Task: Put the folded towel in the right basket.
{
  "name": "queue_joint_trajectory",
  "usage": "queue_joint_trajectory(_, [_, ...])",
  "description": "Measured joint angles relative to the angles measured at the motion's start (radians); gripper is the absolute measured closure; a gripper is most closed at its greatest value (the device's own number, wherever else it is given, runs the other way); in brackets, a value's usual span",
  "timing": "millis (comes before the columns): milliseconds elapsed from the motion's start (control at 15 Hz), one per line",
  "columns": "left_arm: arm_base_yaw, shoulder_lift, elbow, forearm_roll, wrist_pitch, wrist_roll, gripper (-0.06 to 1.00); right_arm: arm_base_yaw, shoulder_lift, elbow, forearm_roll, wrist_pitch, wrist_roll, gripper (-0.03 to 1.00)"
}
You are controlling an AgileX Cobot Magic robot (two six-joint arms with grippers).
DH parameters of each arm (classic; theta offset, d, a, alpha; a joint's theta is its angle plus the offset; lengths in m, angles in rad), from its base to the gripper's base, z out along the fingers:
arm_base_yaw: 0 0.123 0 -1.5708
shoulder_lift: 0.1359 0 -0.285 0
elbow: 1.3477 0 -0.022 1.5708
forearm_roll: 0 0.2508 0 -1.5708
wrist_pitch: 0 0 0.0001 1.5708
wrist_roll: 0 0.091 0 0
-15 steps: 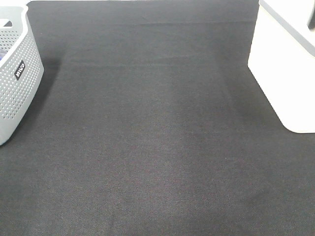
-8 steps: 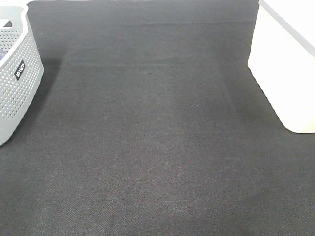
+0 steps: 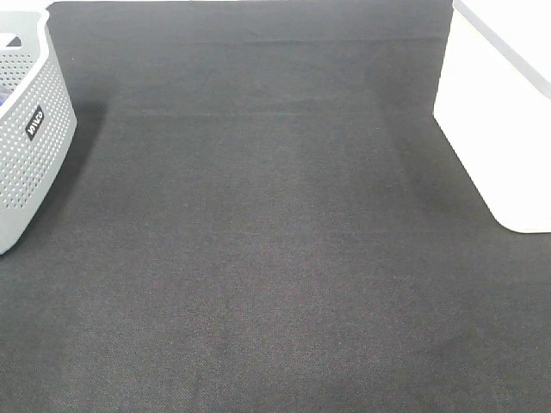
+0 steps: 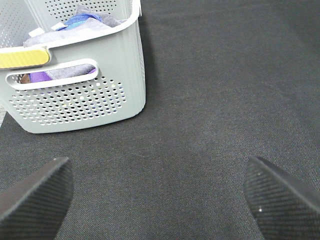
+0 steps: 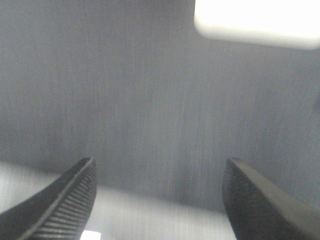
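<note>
The right basket (image 3: 504, 112) is white and stands at the table's right edge; it also shows in the right wrist view (image 5: 257, 22). No folded towel shows on the black table (image 3: 275, 241); the white basket's inside is out of view. My left gripper (image 4: 157, 192) is open and empty above the mat, apart from the grey perforated left basket (image 4: 80, 95). My right gripper (image 5: 160, 195) is open and empty above the mat, apart from the white basket. Neither gripper shows in the exterior high view.
The grey basket (image 3: 26, 146) stands at the table's left edge and holds crumpled purple, blue and grey cloths (image 4: 82, 20). A pale strip (image 5: 125, 217) runs along the mat's edge under the right gripper.
A dark shape at the top right edge above the white basket, seen one second ago, has left the exterior view. Nothing else has moved.
</note>
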State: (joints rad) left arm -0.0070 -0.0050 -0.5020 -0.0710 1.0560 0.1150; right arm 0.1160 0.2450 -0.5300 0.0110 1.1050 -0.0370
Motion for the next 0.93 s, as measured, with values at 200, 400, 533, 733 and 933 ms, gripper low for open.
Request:
queue_joint_trajectory(200, [0.000,0.000,0.000,0.000,0.000,0.000,0.06,0.000,-0.159,0.023,0.000,-0.031,-0.018,0.29])
queue_joint_trajectory(400, [0.000,0.000,0.000,0.000,0.000,0.000,0.06,0.000,-0.217,0.023,0.000,-0.032,-0.018,0.29])
queue_joint_trajectory(533, [0.000,0.000,0.000,0.000,0.000,0.000,0.06,0.000,-0.217,0.024,0.000,-0.032,-0.018,0.29])
queue_joint_trajectory(733, [0.000,0.000,0.000,0.000,0.000,0.000,0.06,0.000,-0.217,0.025,0.000,-0.032,-0.018,0.29])
queue_joint_trajectory(933, [0.000,0.000,0.000,0.000,0.000,0.000,0.06,0.000,-0.217,0.025,0.000,-0.032,-0.018,0.29])
